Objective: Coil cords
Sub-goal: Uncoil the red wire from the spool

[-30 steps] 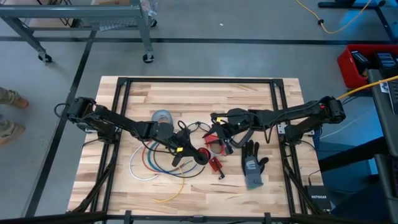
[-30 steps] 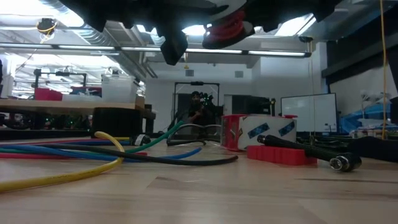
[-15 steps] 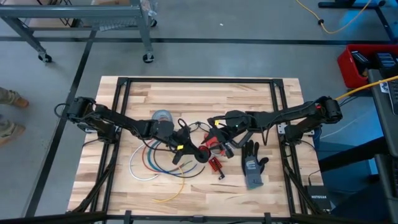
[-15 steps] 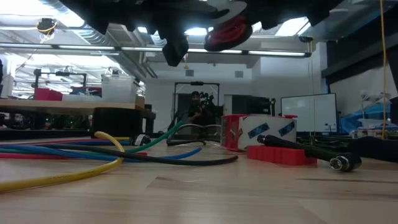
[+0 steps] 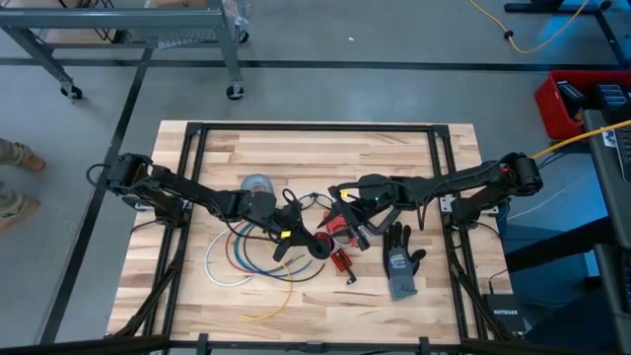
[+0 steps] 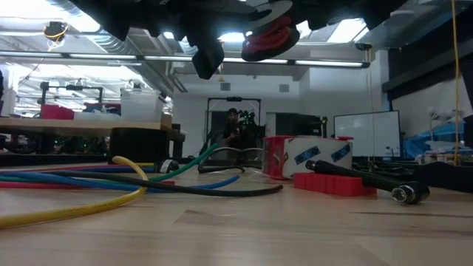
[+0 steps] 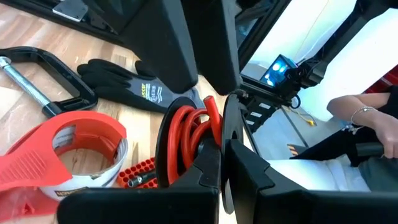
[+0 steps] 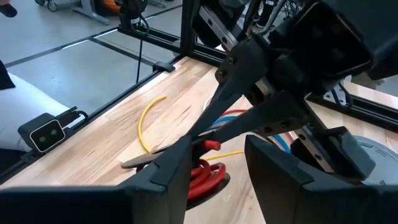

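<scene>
Nearest the front edge of the bench (image 5: 325,325) lay a loose yellow cord (image 5: 279,304), with a grey glove (image 5: 400,264) toward the front right corner. Farther in, near the middle, the white, blue and other cords (image 5: 229,258) lay in loose loops on the left half, touching one another.

At the centre the left gripper (image 7: 221,163) was clenched on the red cord (image 7: 186,140), already wound into a tight coil and held above the wood beside a red tape dispenser (image 7: 68,155). The right gripper (image 8: 214,163) hovered just beside that coil, fingers spread and holding nothing; whether a fingertip touched it could not be told.

To do this step well, the right gripper would probably need to close around the whole bundle, not one loop, while the left kept its pinch, so the windings did not spring apart.

Beyond them a grey tape roll (image 5: 257,184) sat toward the back edge.
</scene>
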